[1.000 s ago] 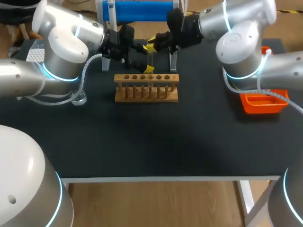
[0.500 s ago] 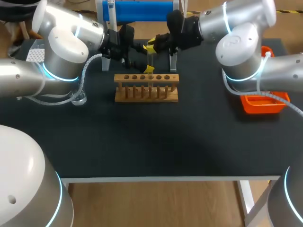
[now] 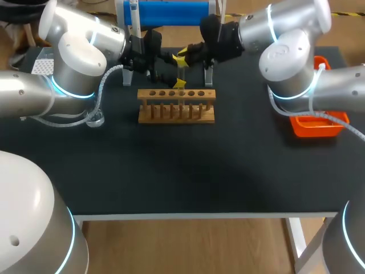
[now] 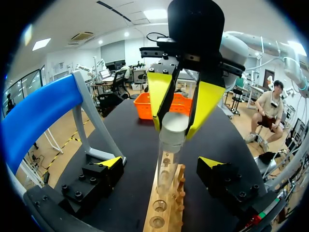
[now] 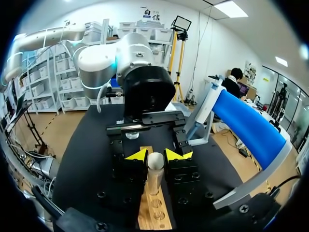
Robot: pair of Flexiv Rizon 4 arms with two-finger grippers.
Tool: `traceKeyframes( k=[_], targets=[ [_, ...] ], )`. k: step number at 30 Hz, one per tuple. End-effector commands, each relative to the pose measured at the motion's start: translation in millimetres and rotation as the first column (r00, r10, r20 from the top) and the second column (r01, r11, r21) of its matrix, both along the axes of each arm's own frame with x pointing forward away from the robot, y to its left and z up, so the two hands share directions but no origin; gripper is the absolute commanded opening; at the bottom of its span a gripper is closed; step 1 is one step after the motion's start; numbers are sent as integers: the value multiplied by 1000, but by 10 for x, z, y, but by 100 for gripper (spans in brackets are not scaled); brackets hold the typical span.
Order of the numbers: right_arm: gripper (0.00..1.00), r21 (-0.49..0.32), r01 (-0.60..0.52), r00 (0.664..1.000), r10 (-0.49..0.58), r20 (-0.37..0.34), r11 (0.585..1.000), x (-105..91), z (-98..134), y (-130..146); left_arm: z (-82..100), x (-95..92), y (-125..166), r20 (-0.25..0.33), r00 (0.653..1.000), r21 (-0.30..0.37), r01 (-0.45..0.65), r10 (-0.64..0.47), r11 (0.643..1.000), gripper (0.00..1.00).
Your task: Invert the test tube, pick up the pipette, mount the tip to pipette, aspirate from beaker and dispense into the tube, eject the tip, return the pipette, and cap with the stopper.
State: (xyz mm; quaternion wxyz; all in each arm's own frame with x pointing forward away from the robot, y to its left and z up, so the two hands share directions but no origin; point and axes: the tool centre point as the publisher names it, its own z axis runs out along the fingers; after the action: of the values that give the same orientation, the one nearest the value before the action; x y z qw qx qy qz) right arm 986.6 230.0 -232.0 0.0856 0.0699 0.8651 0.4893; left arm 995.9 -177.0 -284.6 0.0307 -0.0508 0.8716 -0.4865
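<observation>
Test tube: the test tube (image 3: 181, 71) is held upright over the wooden rack (image 3: 177, 113), towards the far edge of the counter (image 3: 182, 171), near its middle. Whether its lower end is seated in a hole or only just above one cannot be told.

Right pincer: the right pincer (image 5: 156, 155) is clenched on the tube's upper end, with a yellow tip pressed against each side.

Left pincer: the left pincer (image 4: 161, 163) is released. Its tips are spread wide on either side of the tube's lower part, and neither is seen to touch the glass.

Tube's end: which end is uppermost, open or closed, cannot be made out.

Other things: an orange tray (image 3: 319, 127) is set at the counter's right edge. A blue bar (image 3: 171, 12) is carried on a stand at the far edge. No pipette, tip, beaker or stopper can be identified with certainty.

Step in hand: the first step, the inverting of the tube, is judged to be under way, and nothing shows that it is finished.

Done: no later step is shown as completed.

Left: the tube is to be settled in the rack. After that the pipette is to be picked up, tipped, filled, emptied into the tube, stripped of its tip and returned. Last, the tube is to be stoppered.
</observation>
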Motion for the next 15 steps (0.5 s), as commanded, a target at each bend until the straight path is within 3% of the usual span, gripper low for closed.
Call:
traceKeyframes(
  k=[1,15],
  targets=[
    [0,-1,2,1000,-2,-4,1000,-2,-31,-1,-3,5,3,-1,1000,-2,3,-3,1000,100],
    [0,-13,12,999,-12,-31,1000,-30,-207,-48,-3,5,3,-1,1000,-2,3,-3,1000,100]
  ],
)
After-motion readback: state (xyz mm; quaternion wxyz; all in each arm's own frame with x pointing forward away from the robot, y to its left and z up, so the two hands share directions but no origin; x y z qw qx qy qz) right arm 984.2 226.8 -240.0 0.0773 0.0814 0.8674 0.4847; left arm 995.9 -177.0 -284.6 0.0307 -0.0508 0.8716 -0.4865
